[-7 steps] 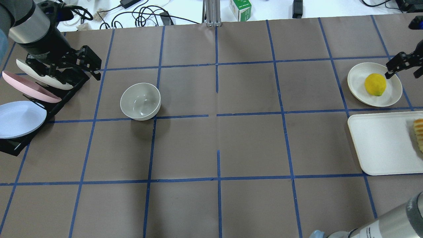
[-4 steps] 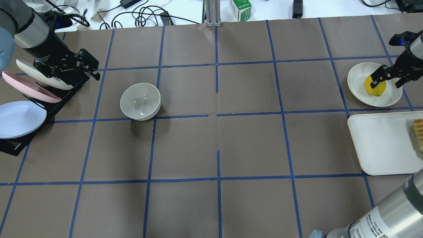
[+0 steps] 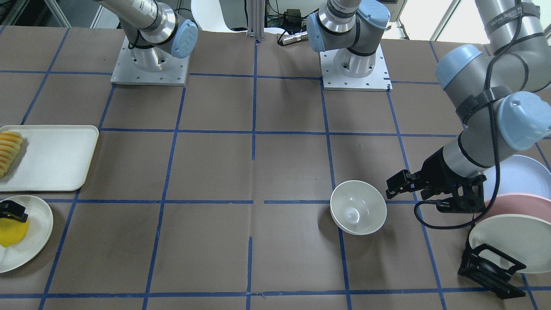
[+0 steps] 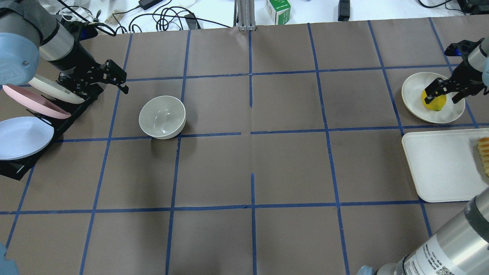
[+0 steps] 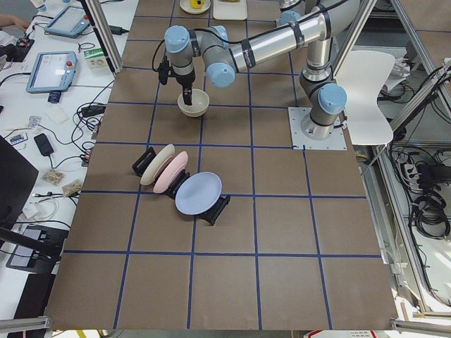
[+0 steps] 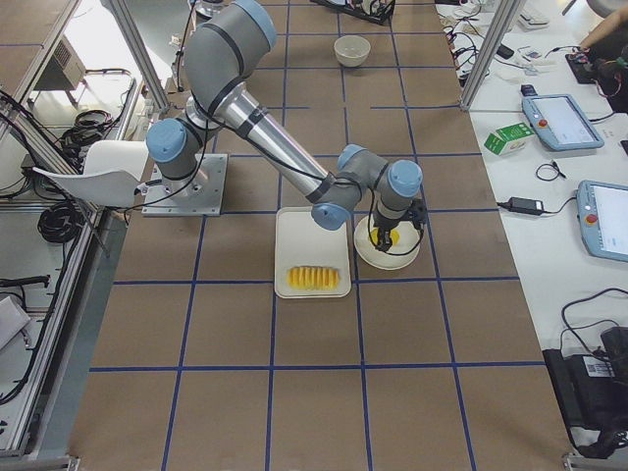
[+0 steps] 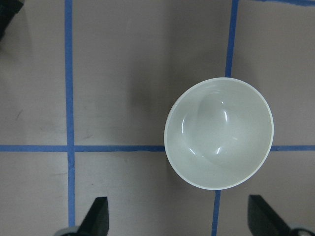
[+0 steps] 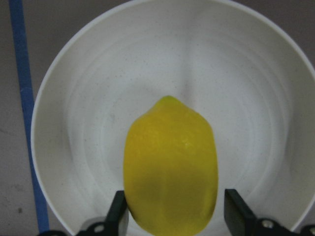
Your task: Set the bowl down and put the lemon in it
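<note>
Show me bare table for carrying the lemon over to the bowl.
Bare: the whole middle between bowl and plate. Crowded: right end, with plate, lemon, tray; left end, with rack and left tool.

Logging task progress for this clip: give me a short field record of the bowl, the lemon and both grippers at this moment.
bowl: upright, empty, on the table, not held
lemon: lying on the small white plate, far from the bowl
left gripper: jaws open, off to one side of the bowl, holding nothing
right gripper: jaws open, one on each side of the lemon, not shut on it
progress: bowl set down; lemon not yet lifted
</note>
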`<state>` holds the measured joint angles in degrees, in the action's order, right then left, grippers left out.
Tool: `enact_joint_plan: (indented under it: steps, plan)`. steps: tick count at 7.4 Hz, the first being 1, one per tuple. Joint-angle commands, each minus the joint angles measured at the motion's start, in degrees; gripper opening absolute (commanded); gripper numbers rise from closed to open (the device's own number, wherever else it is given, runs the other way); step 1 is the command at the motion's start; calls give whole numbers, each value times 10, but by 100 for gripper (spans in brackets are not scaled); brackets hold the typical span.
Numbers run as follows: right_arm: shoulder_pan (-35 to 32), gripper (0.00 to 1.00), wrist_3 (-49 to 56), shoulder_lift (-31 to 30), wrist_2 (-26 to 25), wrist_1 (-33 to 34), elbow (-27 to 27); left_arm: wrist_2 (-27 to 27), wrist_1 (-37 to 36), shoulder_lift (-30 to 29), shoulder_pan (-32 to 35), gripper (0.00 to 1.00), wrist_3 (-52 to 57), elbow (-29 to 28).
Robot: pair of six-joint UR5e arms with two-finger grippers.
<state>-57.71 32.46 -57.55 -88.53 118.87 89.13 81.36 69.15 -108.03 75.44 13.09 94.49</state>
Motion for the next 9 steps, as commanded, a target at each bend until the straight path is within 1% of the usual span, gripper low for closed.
enact_joint_plan:
  steps: [1,2,4,5,6,7,9]
  plan:
    - [-4,8,0,-10,15,-7,-1,-1,-91,-46,4,100,10,35]
    - [-18,8,1,-47,13,-31,-2,1,-94,-65,4,100,4,40]
    - [-20,9,-1,-160,12,-150,-10,-2,-96,-80,5,100,8,43]
    - [-20,10,-2,-205,11,-195,-9,-1,-96,-85,5,61,14,43]
    - [-20,10,-6,-246,11,-250,-8,-1,-96,-89,7,19,13,43]
    - [-20,9,-7,-278,11,-281,-4,-2,-96,-89,7,0,14,43]
    - [-21,9,-11,-287,12,-295,1,-1,-93,-90,8,0,13,35]
